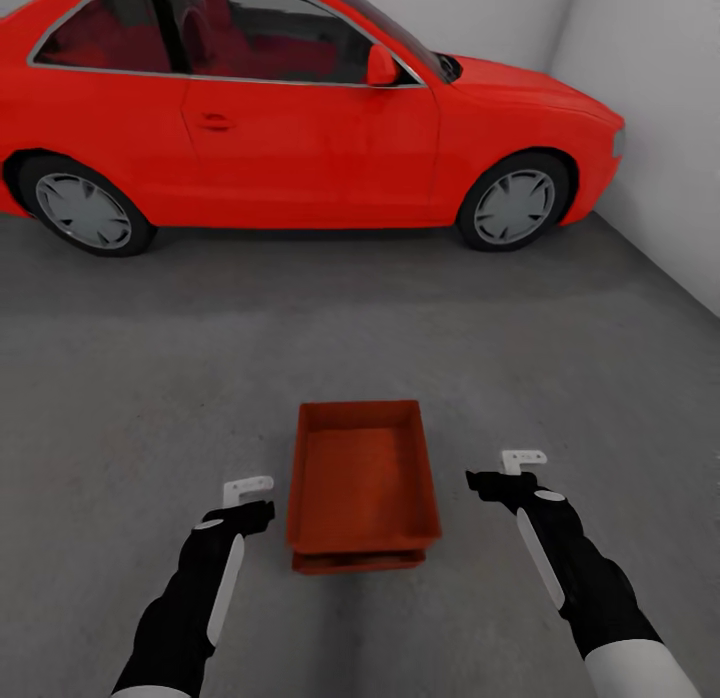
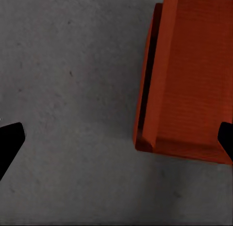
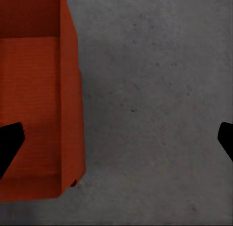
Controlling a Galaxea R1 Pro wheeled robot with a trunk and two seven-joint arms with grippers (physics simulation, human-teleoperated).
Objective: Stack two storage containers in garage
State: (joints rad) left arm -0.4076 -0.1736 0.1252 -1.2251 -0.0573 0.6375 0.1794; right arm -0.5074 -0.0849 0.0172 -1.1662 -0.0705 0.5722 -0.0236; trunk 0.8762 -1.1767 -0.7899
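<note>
- The two storage containers sat stacked on the floor of the garage, the upper bin nested in the lower one, whose rim showed as a thin red edge beneath it on the side nearest the robot
- Both bins were rust-red, open-topped and empty, with plain flat bottoms; no label, brand or writing could be read on them
- The left gripper hung just beside the stack on its left, apart from the bins and holding nothing; in the left wrist view its dark fingertips stood wide at either edge, with the stack under one of them
- The right gripper hung near the stack's right side, also clear of it and empty-handed; in the right wrist view its fingertips were spread wide, the stack lying below one of them
- A red coupe car stood side-on beyond the bins, well apart from them, against white walls; no badge or plate text was legible on it
</note>
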